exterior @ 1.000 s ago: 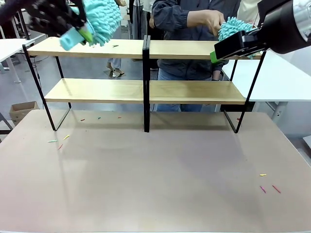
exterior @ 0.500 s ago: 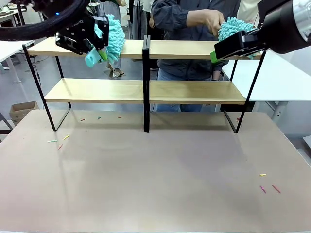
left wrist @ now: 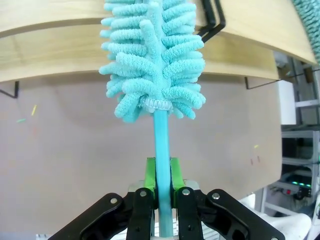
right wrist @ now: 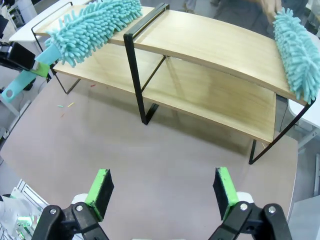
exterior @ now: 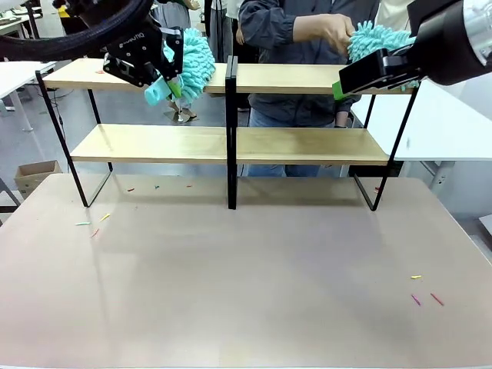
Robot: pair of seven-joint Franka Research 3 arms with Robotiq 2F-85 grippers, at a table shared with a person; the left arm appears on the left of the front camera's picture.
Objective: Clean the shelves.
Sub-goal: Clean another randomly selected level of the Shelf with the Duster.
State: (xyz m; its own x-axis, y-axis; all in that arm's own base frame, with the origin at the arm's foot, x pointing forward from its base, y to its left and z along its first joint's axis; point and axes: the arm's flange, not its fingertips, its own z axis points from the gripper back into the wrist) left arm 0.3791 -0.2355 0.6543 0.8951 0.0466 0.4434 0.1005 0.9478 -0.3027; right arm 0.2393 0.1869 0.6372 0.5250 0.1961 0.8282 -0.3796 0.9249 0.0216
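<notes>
The shelves point(exterior: 307, 144) stand at the table's far side, two light wooden boards on a black frame. My left gripper point(exterior: 164, 86) is shut on the handle of a teal fluffy duster point(exterior: 195, 60), whose head lies on the top board just left of the central upright. The left wrist view shows the fingers point(left wrist: 150, 176) clamping the duster point(left wrist: 152, 65) handle, with the shelves point(left wrist: 60, 55) behind. My right gripper point(exterior: 339, 88) hovers open in front of the top board's right end, its pads point(right wrist: 100, 187) wide apart. A person's hand point(exterior: 327, 29) wipes there with a second duster point(exterior: 378, 38), the same second duster point(right wrist: 296, 50) above the shelves point(right wrist: 215, 47).
Small coloured scraps lie on the table at the left point(exterior: 95, 224) and right front point(exterior: 425, 296), and under the shelves point(exterior: 157, 186). White tables point(exterior: 442, 123) flank the shelves. A cardboard box point(exterior: 34, 174) sits on the floor at the left.
My left gripper has swept the duster rightward along the top board toward the central upright. The person's duster has shifted slightly right. My right arm stayed still.
</notes>
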